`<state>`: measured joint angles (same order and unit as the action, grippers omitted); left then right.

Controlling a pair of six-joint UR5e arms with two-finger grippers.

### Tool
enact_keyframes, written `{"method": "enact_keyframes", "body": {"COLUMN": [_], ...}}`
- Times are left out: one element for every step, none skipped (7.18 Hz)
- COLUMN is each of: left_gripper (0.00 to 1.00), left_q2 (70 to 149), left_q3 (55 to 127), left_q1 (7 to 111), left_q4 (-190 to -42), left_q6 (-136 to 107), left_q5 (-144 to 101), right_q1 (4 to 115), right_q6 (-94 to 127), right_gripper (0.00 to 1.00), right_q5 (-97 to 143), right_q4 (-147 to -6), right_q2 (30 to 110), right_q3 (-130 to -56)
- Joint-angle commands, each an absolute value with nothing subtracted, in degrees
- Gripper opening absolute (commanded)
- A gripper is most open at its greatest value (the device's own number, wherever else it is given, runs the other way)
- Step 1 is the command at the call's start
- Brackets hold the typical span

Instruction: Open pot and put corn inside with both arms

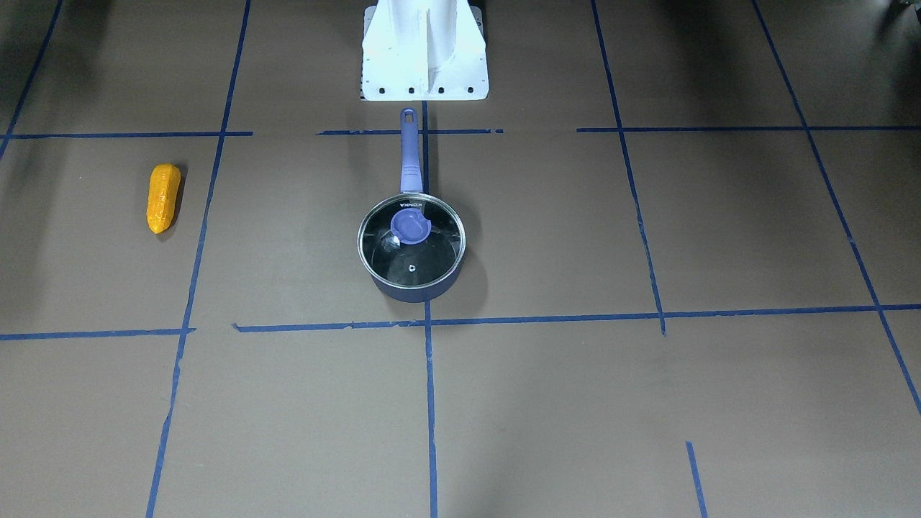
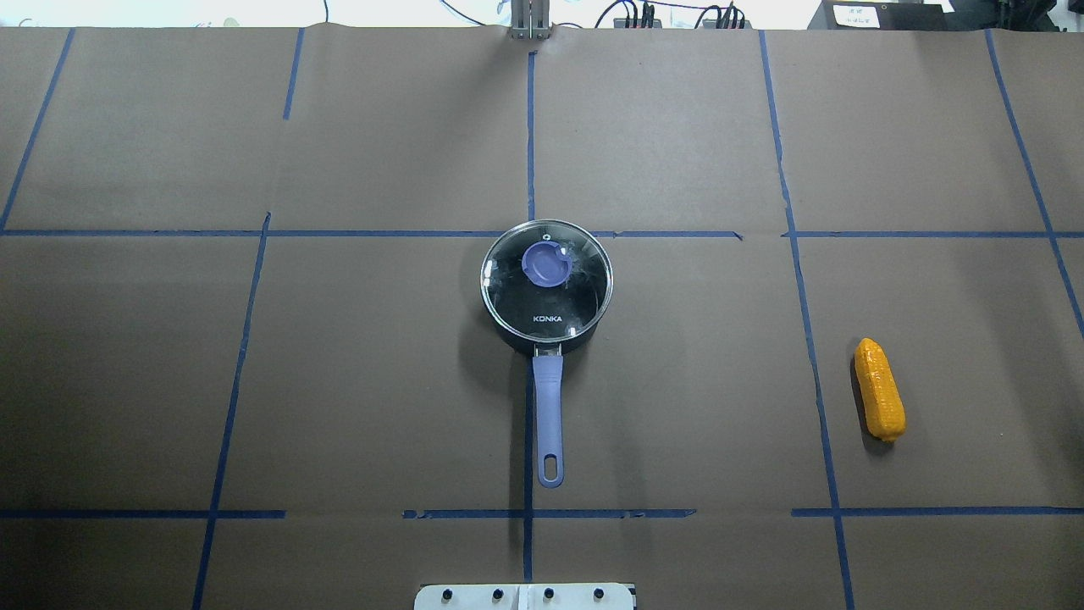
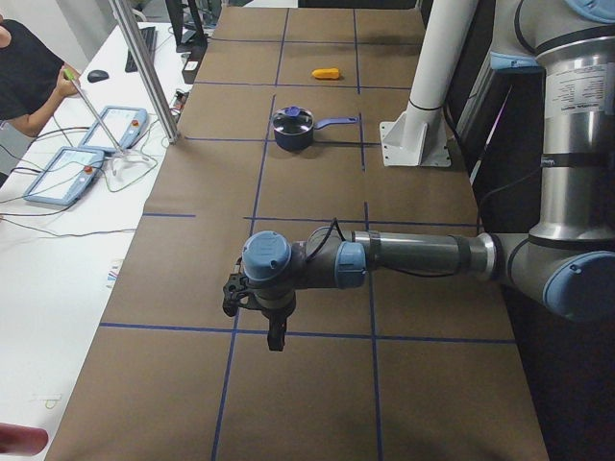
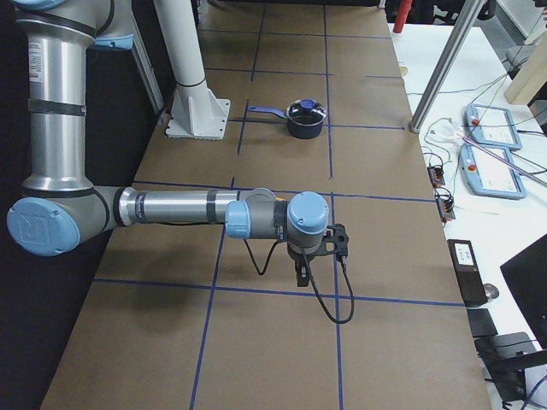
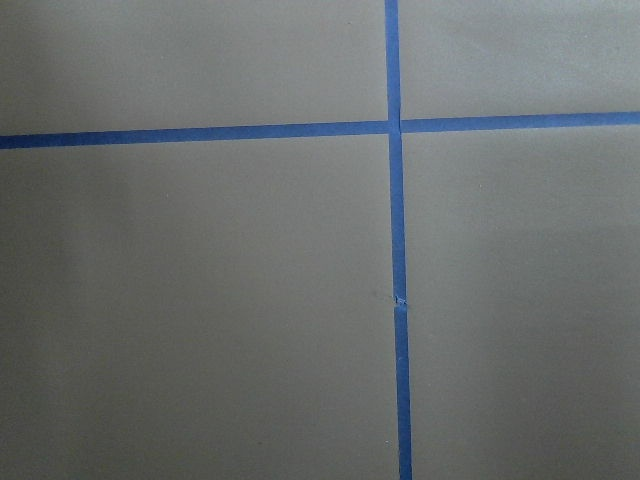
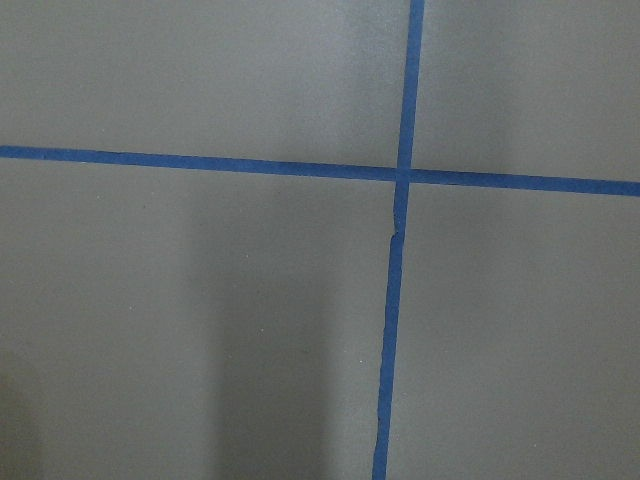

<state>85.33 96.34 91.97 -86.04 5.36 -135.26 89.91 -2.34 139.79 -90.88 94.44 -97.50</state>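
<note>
The dark-blue pot (image 1: 414, 292) stands at the table's middle with its glass lid (image 1: 411, 248) on, and its purple handle (image 2: 548, 407) points at the robot's base. The orange-yellow corn (image 2: 879, 400) lies flat on the robot's right side, well apart from the pot (image 2: 518, 342), and also shows in the front view (image 1: 162, 198). My left gripper (image 3: 276, 336) shows only in the exterior left view, hanging above bare paper far from the pot (image 3: 293, 128). My right gripper (image 4: 301, 275) shows only in the exterior right view, likewise far from the pot (image 4: 306, 117). I cannot tell whether either is open. Both wrist views show only paper and tape.
The white pedestal (image 1: 424, 50) stands just behind the pot's handle. Blue tape lines (image 2: 529, 127) grid the brown paper. A white side table with teach pendants (image 3: 91, 144) and a metal post (image 3: 144, 67) runs along the far edge, where a person (image 3: 24, 77) stands.
</note>
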Motion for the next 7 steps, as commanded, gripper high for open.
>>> {"method": "enact_keyframes", "body": {"left_gripper": [1.00, 1.00, 1.00, 1.00, 1.00, 1.00, 1.00], "left_q2": [85.3, 85.3, 85.3, 85.3, 85.2, 85.1, 85.1], "left_q3": [96.3, 96.2, 96.2, 96.2, 96.7, 96.9, 97.1], "left_q1": [91.9, 91.9, 91.9, 92.0, 92.0, 92.0, 92.0], "left_q4": [-86.0, -86.0, -86.0, -86.0, -86.0, -86.0, -86.0], "left_q6": [5.4, 5.4, 5.4, 5.4, 5.5, 5.5, 5.5], "left_q5": [-135.3, -135.3, -135.3, -135.3, -135.3, -135.3, -135.3], "right_q1": [89.9, 89.9, 89.9, 89.9, 89.9, 89.9, 89.9], "right_q6": [-2.3, -2.3, -2.2, -2.1, -2.0, -2.0, -2.1], "right_gripper": [1.00, 1.00, 1.00, 1.00, 1.00, 1.00, 1.00], "right_q5": [139.8, 139.8, 139.8, 139.8, 139.8, 139.8, 139.8], "right_q4": [-90.9, -90.9, -90.9, -90.9, -90.9, -90.9, -90.9], "right_q2": [94.4, 94.4, 94.4, 94.4, 94.3, 94.3, 94.3], "right_q3": [-97.6, -97.6, -97.6, -97.6, -97.6, -97.8, -98.0]}}
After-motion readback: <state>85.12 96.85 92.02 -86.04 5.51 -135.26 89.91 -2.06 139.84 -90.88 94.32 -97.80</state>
